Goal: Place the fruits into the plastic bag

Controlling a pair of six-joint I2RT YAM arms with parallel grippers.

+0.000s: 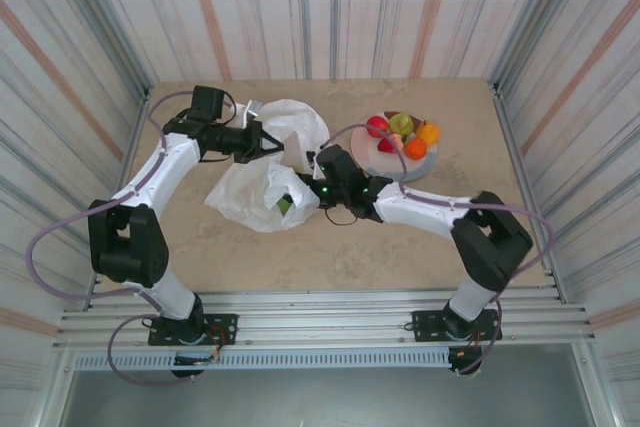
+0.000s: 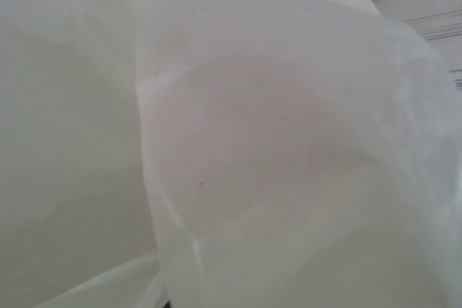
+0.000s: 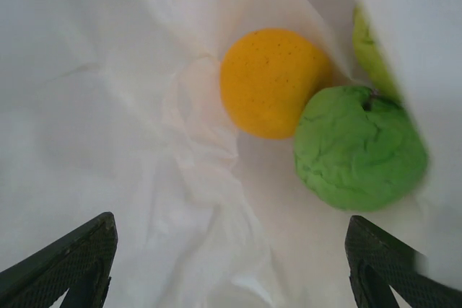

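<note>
Tan tabletop [image 1: 300, 257], striped walls [image 1: 330, 7] all round. Left gripper [image 1: 268, 140] pinching plastic bag [image 1: 245, 197]. Right gripper [image 3: 231, 221] splayed, empty, fruits [image 3: 271, 81] upper right.

No lettering, label, brand, number or sign could be read on anything in view.
</note>
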